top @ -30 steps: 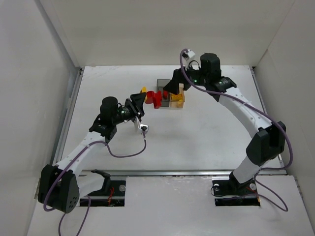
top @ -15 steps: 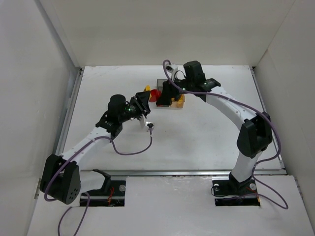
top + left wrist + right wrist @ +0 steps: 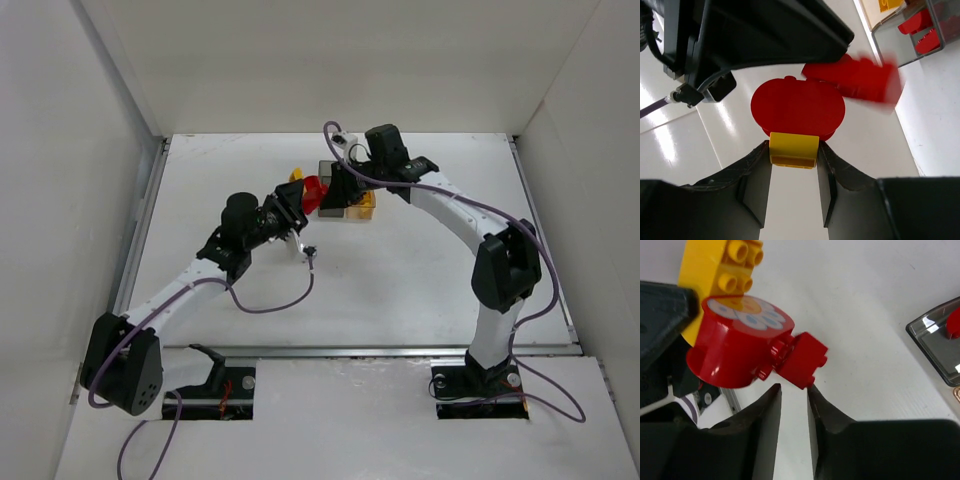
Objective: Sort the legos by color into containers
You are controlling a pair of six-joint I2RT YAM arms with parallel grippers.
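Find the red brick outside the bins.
In the right wrist view, the red brick sits at the tips of the right gripper, against the round red piece, left of the grey bin.

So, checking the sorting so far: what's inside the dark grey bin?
Some red bricks show through the wall of the dark grey bin; overhead the right arm covers most of it.

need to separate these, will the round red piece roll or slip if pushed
The round red piece looks glossy, so likely hard and slippery. Its curved side could roll, though the attached yellow brick probably stops that.
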